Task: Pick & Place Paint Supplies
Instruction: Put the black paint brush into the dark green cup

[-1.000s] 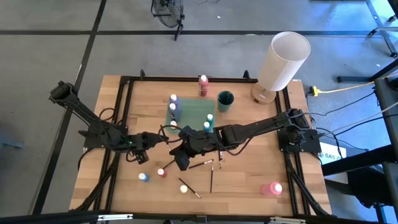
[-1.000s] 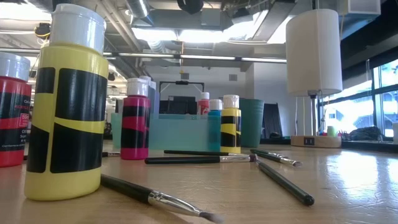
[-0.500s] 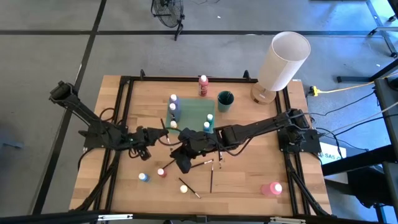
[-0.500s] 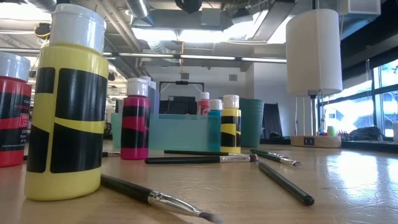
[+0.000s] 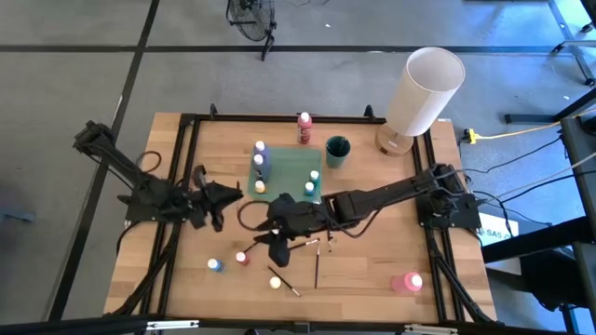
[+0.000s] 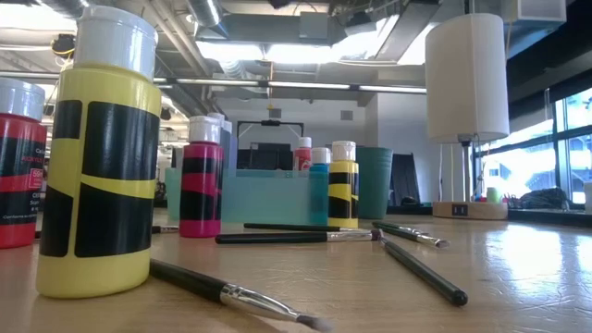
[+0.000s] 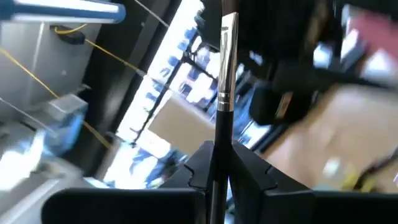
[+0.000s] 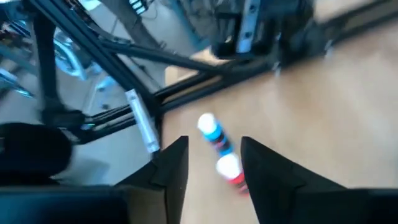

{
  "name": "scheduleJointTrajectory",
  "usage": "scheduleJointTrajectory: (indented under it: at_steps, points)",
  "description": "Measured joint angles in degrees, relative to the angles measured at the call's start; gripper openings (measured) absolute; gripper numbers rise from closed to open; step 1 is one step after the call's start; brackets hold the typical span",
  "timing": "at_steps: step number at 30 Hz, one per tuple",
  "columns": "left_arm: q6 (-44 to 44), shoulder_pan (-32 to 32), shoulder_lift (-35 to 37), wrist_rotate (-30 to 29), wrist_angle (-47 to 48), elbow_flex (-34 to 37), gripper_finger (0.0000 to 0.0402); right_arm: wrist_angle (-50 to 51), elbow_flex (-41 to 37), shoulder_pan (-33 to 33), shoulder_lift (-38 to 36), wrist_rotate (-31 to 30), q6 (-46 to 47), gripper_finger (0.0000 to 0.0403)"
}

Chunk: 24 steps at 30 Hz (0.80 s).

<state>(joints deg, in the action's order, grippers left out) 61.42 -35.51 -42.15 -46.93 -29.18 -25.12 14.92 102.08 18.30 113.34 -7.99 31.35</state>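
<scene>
A: What changed since the earlier frame? Quick.

B: Your left hand (image 5: 220,194) has pulled back toward its own side of the desk (image 5: 372,270), away from the right hand (image 8: 213,149); a second ago the two were close together near the middle. It's clamped narrow on a brush (image 7: 225,93), which stands up between its fingers. Your right hand is about where it was, over the middle front of the desk, fingers parted wide, holding nothing.

A: Under the right hand?

B: Its wrist view looks down on a blue bottle (image 8: 211,130) and a red bottle (image 8: 230,169), side by side on the bare wood.

A: Anything shift at desk level?

B: No, the low view matches the earlier one.

A: Containers?

B: The teal tray (image 5: 285,167) sits mid-back. Inside it: two purple bottles (image 5: 260,150) at the left end, a yellow one (image 5: 260,186) just in front of them, two teal-blue bottles (image 5: 314,176) at the right end. The dark green cup (image 5: 337,150) stands just right of the tray; can't tell what's inside. A red-pink bottle (image 5: 304,127) stands behind the tray, outside it.

A: Still loose?

B: A yellow bottle (image 5: 275,282) and loose brushes (image 5: 317,265) at the front, plus a big pink bottle (image 5: 407,282) standing upright, front right. The white cylinder (image 5: 425,88) is at the back right corner.
</scene>
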Motion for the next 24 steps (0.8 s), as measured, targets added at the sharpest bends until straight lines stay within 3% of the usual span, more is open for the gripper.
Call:
scheduleJointTrajectory:
  at_steps: [6, 10, 15, 20, 24]
  points:
    - [-22.4, 0.5, 11.5, 16.8, 10.6, 0.0, 0.0025, -3.9, 0.0, 3.3, 0.0, -11.6, -19.5, 0.0174]
    - [-33.0, 2.4, 14.8, 26.9, 12.7, 0.0, 0.0025, -10.5, 0.0, 5.9, 0.0, -16.8, -33.1, 0.0176]
    - [-39.0, 6.1, 12.9, 37.9, 11.8, 0.0, 0.0024, -18.0, 0.0, 7.9, 0.0, -17.8, -46.7, 0.0176]
    - [-42.7, 9.7, 7.7, 45.1, 8.5, 0.0, 0.0024, -22.2, 0.0, 8.5, 0.0, -17.2, -49.8, 0.0176]
    - [-43.6, 11.5, 2.6, 47.0, 3.5, 0.0, 0.0024, -22.4, 0.0, 8.5, 0.0, -17.1, -49.9, 0.0176]
